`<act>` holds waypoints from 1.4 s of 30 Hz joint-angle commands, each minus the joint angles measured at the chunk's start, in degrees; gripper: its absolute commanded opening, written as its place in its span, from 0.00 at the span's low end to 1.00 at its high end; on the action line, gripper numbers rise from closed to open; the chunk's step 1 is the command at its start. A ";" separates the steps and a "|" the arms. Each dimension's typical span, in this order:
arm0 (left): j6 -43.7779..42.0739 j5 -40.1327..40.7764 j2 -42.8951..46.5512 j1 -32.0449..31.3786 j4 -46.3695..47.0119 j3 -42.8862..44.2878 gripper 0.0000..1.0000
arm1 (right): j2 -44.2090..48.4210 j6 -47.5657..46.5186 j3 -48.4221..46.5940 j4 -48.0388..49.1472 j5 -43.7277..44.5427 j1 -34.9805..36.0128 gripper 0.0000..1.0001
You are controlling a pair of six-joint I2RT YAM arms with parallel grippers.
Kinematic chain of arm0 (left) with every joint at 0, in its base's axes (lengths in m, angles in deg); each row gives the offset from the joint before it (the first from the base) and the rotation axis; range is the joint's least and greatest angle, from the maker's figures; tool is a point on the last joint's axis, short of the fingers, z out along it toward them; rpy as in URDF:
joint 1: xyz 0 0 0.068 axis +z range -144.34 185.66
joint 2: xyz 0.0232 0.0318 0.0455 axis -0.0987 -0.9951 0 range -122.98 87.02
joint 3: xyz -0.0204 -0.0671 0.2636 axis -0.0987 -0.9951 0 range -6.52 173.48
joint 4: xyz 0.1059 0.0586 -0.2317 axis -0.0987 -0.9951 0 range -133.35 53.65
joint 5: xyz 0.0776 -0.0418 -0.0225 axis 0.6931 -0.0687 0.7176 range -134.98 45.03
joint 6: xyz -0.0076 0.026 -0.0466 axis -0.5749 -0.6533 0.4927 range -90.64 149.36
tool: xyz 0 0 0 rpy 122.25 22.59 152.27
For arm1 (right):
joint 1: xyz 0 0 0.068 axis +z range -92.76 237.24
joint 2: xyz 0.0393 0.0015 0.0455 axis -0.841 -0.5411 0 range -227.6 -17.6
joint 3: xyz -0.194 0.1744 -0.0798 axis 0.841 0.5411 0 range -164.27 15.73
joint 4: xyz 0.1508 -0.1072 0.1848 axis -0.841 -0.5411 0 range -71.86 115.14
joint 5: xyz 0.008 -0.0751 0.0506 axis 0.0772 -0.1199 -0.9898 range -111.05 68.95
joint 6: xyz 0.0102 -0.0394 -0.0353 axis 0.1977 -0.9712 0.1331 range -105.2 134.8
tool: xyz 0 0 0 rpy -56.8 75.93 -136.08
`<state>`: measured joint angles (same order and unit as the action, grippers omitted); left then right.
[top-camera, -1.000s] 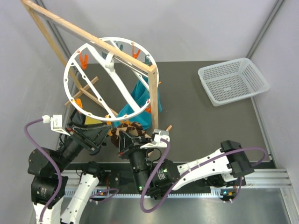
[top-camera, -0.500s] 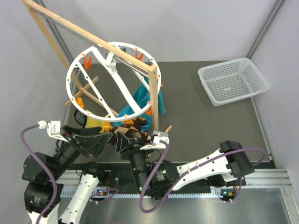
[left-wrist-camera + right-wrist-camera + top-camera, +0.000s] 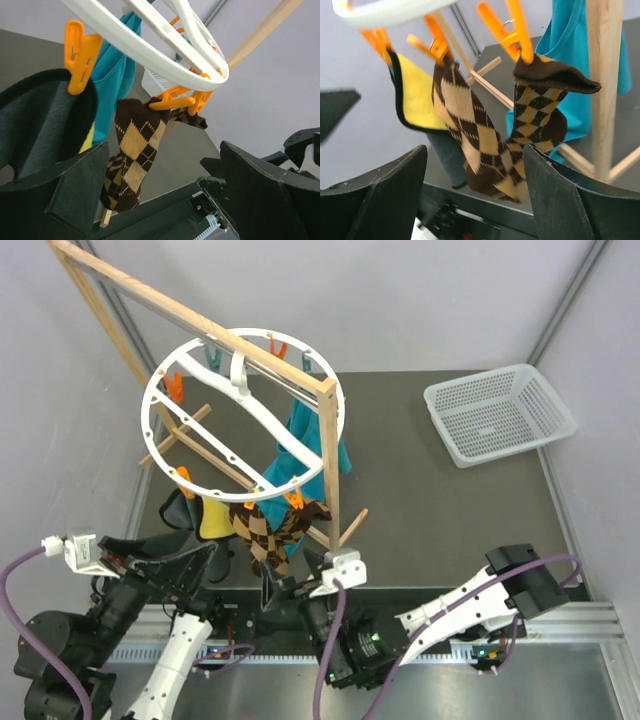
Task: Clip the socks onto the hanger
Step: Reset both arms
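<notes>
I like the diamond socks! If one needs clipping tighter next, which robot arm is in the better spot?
Probably right. The right gripper, open, sits straight in front of the socks, and its wrist view faces both, hanging from orange clips. The left gripper, also open, is off to one side.

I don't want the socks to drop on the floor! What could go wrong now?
One of the socks looks held by only a pinch of cuff in its orange clip, so it might slip out. The open left gripper and right gripper sit close under the socks; a careless move could snag them. The hanger hangs by its hook from the wooden frame, so a bump could set it swinging.
</notes>
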<state>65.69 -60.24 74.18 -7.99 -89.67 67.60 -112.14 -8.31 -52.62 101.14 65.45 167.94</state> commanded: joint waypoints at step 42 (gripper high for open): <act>5.32 -0.82 3.00 -0.15 -1.08 -9.70 0.93 | 24.85 30.69 34.62 13.83 -1.06 -31.23 1.00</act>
<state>70.22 -60.57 76.44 -8.01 -92.76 57.37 -86.57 27.16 -11.88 100.84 65.14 139.74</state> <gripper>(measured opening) 0.928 0.993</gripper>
